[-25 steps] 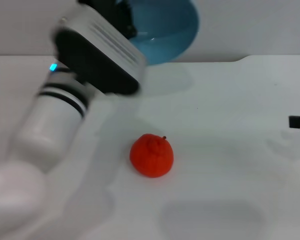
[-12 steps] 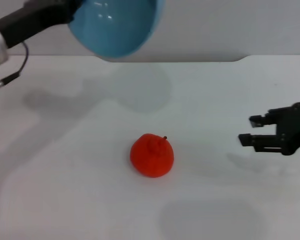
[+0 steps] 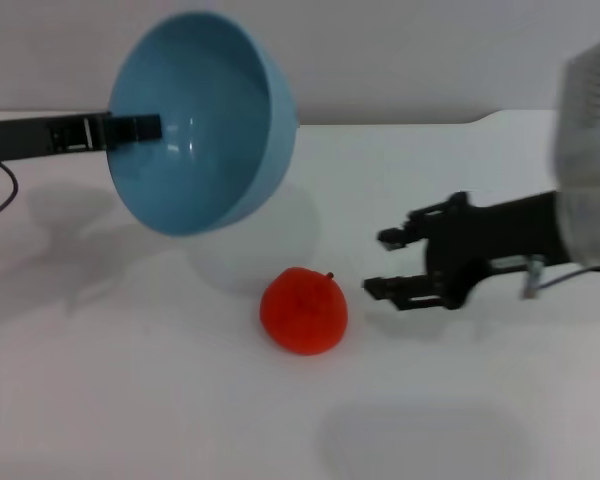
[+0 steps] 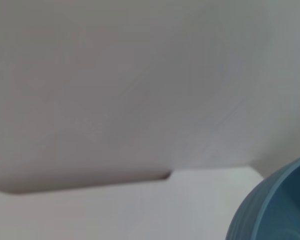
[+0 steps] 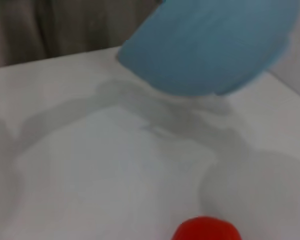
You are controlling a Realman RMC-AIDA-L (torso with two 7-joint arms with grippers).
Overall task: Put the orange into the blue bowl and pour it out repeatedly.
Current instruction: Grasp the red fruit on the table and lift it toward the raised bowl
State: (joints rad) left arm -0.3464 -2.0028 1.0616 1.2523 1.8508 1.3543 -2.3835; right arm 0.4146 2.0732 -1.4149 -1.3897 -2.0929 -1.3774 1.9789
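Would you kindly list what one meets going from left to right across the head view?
Left gripper holding the rim → blue bowl, tipped in the air → orange on the table → right gripper, open.

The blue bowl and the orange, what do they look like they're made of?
The round light-blue bowl, clamped at its rim by the left gripper, looks like glazed ceramic or hard plastic: smooth, with bright glints inside. The small red-orange fruit on the white table has matte, dimpled peel and a stem nub, whether real or imitation.
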